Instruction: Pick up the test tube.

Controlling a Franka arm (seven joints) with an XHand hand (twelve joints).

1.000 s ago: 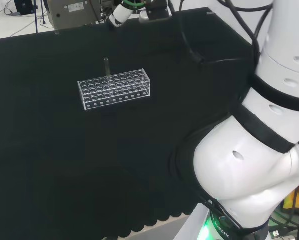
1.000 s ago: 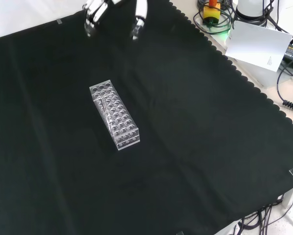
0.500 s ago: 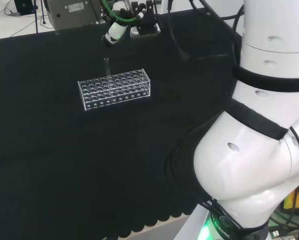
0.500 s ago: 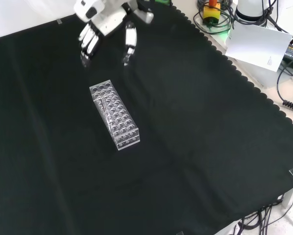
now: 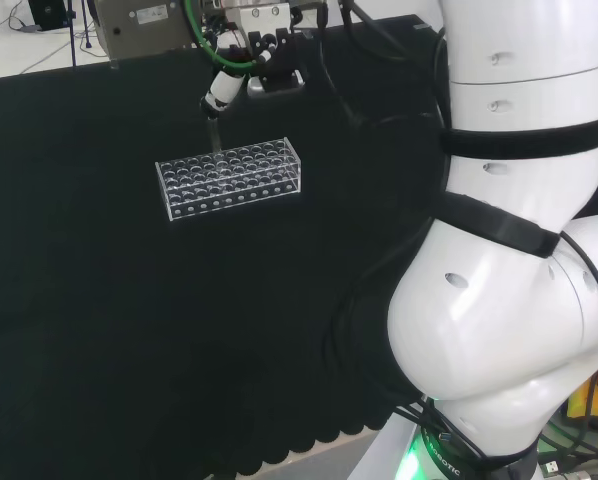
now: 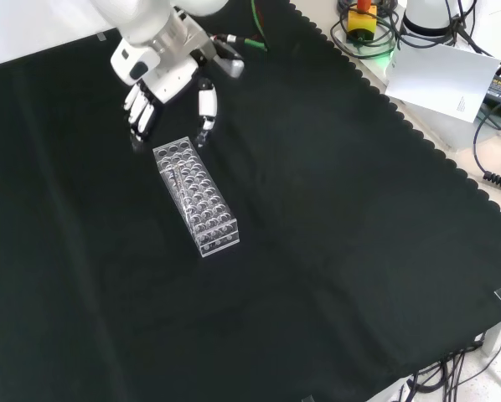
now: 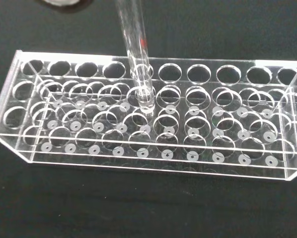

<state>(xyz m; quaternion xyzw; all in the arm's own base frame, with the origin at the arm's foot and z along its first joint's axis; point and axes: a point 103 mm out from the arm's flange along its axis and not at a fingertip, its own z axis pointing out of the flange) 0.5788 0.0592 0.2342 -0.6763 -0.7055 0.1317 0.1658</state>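
A clear plastic rack (image 5: 230, 176) with many holes lies on the black cloth. One clear test tube (image 5: 213, 134) stands upright in a hole of its far row in the head view. In the front view the rack (image 6: 198, 199) runs lengthwise, with the tube (image 6: 177, 177) near its middle. The hand (image 6: 161, 69) hovers just above the rack's upper end, open, with its fingers (image 6: 138, 110) left of the tube and the thumb (image 6: 205, 104) right of it, touching nothing. The wrist view shows the tube (image 7: 135, 54) close up, rising out of the rack (image 7: 153, 124).
A grey box (image 5: 144, 24) stands beyond the cloth's far edge in the head view. The arm's white links (image 5: 519, 250) take up the right side there. In the front view, a white sheet (image 6: 439, 75) and cables (image 6: 364, 21) lie off the cloth's upper right corner.
The hand has come down from the cloth's edge towards the rack and now hangs near the tube. Rack and tube have not moved.
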